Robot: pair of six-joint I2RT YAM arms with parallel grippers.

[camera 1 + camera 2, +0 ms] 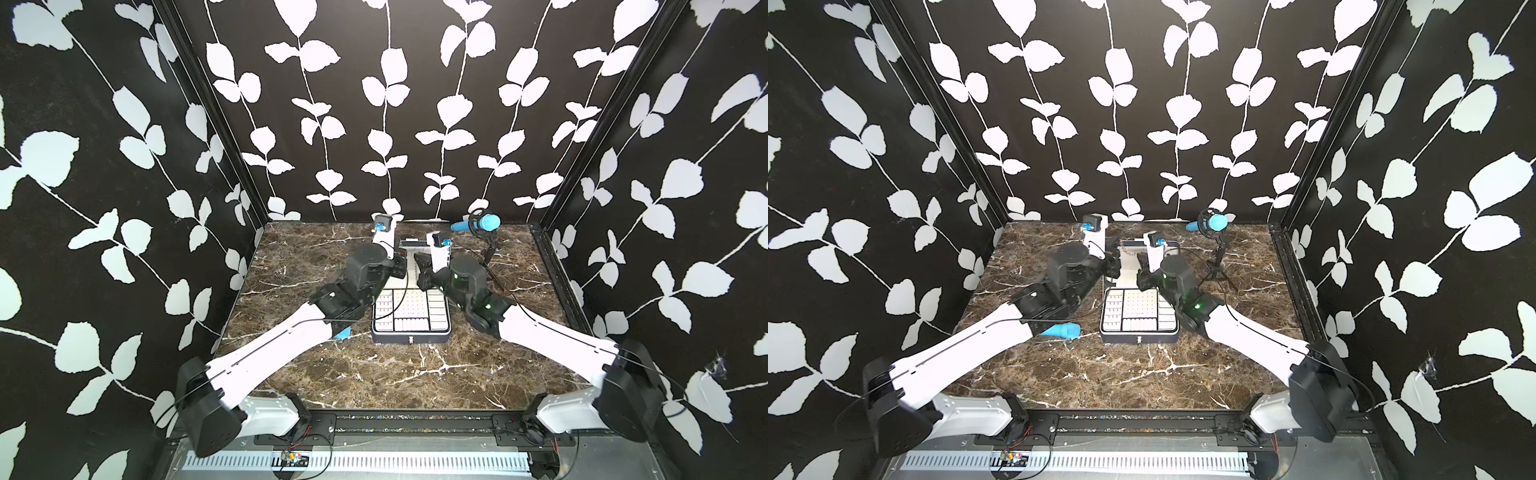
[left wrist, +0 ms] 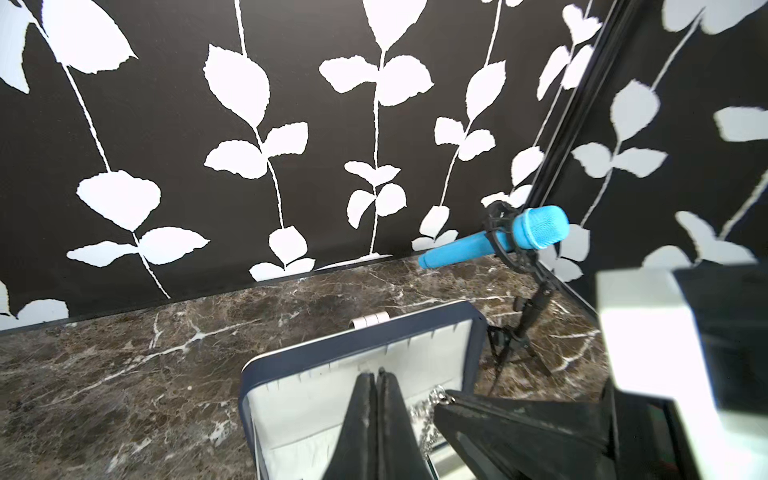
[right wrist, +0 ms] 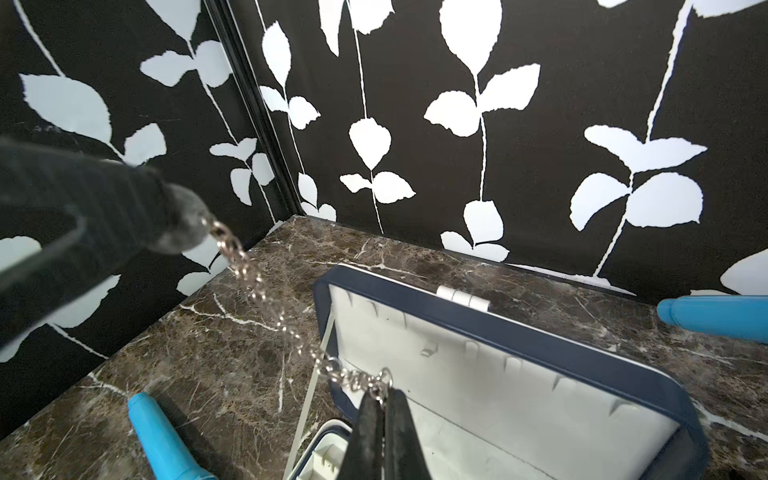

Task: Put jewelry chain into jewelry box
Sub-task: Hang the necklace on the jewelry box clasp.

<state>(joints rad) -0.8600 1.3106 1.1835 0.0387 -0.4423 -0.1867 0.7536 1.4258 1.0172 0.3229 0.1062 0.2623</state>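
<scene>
The jewelry box (image 1: 411, 337) (image 1: 1140, 337) lies open mid-table, its white compartmented tray facing up and its white-lined lid (image 3: 519, 336) (image 2: 353, 345) standing at the back. The jewelry chain (image 3: 266, 291) is strung in the air in front of the lid, between my two grippers. My left gripper (image 2: 376, 372) (image 1: 400, 265) is shut on one end of it. Shut on the other end, by its small ring, is my right gripper (image 3: 384, 388) (image 1: 422, 261). In the left wrist view only a short hanging piece of the chain (image 2: 426, 411) shows, beside the right gripper's finger.
A blue microphone (image 1: 478, 222) (image 2: 536, 228) stands on a black tripod at the back right. A blue cylindrical object (image 1: 1061, 330) (image 3: 162, 440) lies on the marble table (image 1: 415, 374) left of the box, partly under my left arm. Patterned walls enclose three sides.
</scene>
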